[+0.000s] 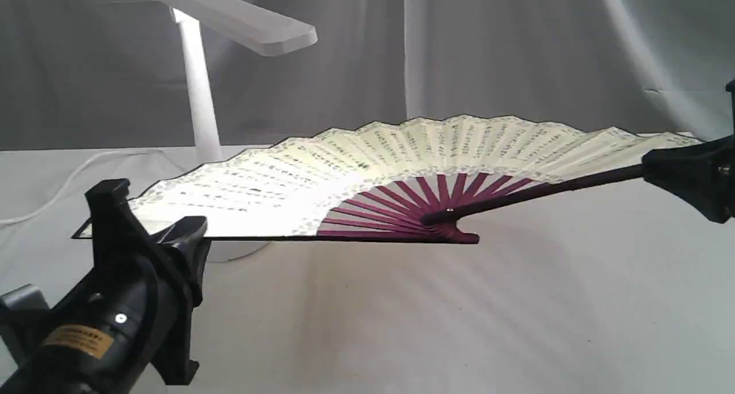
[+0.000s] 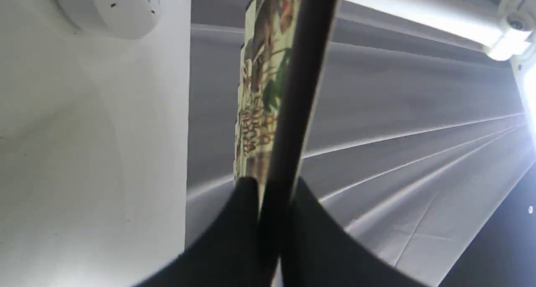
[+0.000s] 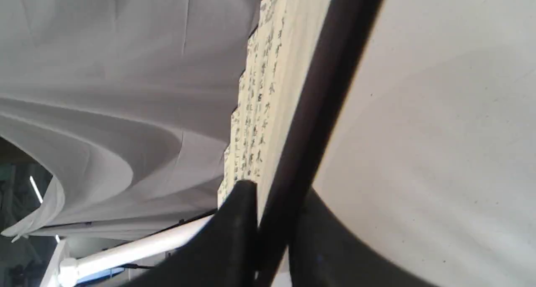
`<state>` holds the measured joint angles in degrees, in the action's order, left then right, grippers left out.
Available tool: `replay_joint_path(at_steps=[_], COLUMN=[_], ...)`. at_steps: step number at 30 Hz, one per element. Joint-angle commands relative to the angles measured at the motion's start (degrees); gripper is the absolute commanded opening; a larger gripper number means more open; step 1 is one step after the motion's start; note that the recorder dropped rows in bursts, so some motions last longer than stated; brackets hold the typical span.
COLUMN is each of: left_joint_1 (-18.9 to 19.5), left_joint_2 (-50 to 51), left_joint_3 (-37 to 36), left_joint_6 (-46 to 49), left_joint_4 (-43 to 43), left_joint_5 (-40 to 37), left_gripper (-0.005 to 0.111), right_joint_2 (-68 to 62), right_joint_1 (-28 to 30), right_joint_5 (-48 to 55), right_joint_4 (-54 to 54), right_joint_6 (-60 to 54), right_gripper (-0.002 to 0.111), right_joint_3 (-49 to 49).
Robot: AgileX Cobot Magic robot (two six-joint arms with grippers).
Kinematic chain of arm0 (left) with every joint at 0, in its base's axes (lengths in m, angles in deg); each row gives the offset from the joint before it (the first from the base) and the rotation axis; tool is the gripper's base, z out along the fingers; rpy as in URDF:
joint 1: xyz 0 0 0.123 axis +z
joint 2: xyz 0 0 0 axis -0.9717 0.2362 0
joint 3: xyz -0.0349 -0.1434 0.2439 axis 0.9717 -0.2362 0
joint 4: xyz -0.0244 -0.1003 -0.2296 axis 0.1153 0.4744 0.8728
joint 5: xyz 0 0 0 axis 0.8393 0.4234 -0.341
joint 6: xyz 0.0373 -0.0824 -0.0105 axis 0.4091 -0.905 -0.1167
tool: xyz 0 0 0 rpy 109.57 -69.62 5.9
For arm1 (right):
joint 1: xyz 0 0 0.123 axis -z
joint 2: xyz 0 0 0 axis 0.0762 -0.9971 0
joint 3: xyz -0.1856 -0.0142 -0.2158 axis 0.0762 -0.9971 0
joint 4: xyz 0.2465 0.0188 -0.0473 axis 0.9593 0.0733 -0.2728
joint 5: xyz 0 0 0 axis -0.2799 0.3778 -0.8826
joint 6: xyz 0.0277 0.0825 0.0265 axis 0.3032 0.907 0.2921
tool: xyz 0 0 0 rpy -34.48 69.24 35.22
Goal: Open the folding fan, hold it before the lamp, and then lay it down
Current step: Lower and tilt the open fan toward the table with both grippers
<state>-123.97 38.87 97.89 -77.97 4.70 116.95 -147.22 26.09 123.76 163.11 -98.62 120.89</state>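
The folding fan [image 1: 402, 147] is spread wide open and held level above the table, calligraphy side up, maroon ribs meeting at the pivot in front. My left gripper [image 1: 155, 233] is shut on its near left guard; the left wrist view shows my left gripper [image 2: 272, 195] clamped on the dark guard [image 2: 293, 111]. Shut on the right guard is my right gripper [image 1: 652, 167], which in its wrist view [image 3: 276, 203] pinches the dark stick beside the fan's leaf [image 3: 268, 90]. The lamp [image 1: 198, 95] stands behind the fan's left half, its base mostly hidden by the leaf.
A white cloth covers the table [image 1: 459, 325], and grey curtains hang behind it. The lamp's white cord [image 1: 57, 193] trails off to the left across the cloth. The lamp's round base [image 2: 113, 6] shows in the left wrist view.
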Motion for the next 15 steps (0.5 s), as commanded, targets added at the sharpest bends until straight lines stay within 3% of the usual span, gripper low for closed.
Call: replay_joint_path(at_steps=[1, 6, 15], left_joint_1=[0.7, 0.7, 0.7], left_joint_2=[1.8, 5.9, 12.7], left_joint_3=[2.6, 6.1, 11.9], left_joint_6=[-2.2, -2.5, -3.9], left_joint_4=[3.8, 3.8, 2.7], left_joint_5=[5.7, 5.5, 5.5], left_gripper=[0.000, 0.000, 0.000], right_joint_2=[-0.2, -1.2, -11.4], right_joint_1=[1.1, 1.7, 10.5], right_joint_5=[-9.6, -12.2, -2.0], right_joint_4=[-0.4, -1.2, -0.5], right_joint_6=[-2.7, -2.7, -4.9], right_gripper=[0.000, 0.000, 0.000], right_joint_3=[0.1, 0.1, 0.1])
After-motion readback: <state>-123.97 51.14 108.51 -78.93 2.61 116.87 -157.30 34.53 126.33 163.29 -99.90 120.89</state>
